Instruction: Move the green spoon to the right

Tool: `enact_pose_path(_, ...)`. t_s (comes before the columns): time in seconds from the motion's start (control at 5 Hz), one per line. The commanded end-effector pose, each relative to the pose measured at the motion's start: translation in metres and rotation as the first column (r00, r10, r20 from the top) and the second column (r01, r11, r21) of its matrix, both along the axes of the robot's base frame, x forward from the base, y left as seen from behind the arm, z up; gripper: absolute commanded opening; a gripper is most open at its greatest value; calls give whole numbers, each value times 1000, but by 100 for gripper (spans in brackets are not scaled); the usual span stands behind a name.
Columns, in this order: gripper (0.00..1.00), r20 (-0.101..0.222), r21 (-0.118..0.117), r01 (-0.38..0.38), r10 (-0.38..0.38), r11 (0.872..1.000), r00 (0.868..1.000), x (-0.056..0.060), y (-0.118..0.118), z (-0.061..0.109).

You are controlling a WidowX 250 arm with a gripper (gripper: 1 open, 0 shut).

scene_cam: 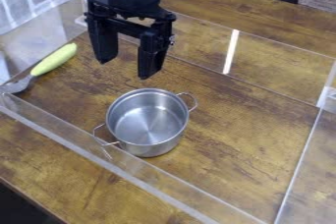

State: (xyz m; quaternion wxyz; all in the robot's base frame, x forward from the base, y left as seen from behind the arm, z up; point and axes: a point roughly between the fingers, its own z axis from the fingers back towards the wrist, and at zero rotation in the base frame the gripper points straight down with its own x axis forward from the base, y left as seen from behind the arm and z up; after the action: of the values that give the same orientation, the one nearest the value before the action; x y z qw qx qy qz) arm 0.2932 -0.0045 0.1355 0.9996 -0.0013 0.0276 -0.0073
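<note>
1. The green spoon (50, 62) lies flat on the wooden tabletop (250, 130), far over on the left side, close to the clear plastic wall (39, 17) there. Its small shiny bowl end points down toward the left edge.
2. The spoon looks light and easy to lift. Its handle is thick, round and stiff, and it is probably smooth plastic, so it may slip or roll a little when pinched.
3. The best place to take hold looks like the middle of the fat green handle, squeezing across it. The shiny bowl end is thin and low, so it would be harder to catch.
4. The hand (128, 59) hangs above the tabletop, pointing down, with its two black fingers spread apart. It holds nothing. It is to the right of the spoon and not touching it.
5. The steel pot (145, 121) stands upright near the middle, below the hand in the picture. It looks empty inside. It is well apart from the spoon.
</note>
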Motion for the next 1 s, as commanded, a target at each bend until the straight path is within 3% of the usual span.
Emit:
enact_pose_path(0.0,100,-32,-1,22,-22,1000,999,-4,0,-13)
enact_pose_path(0.2,100,5,20,-13,13,1000,1000,-1,31,-6)
enact_pose_path(0.4,100,65,44,-38,35,998,997,-3,72,5)
enact_pose_path(0.8,100,170,61,-47,36,997,985,13,136,15)
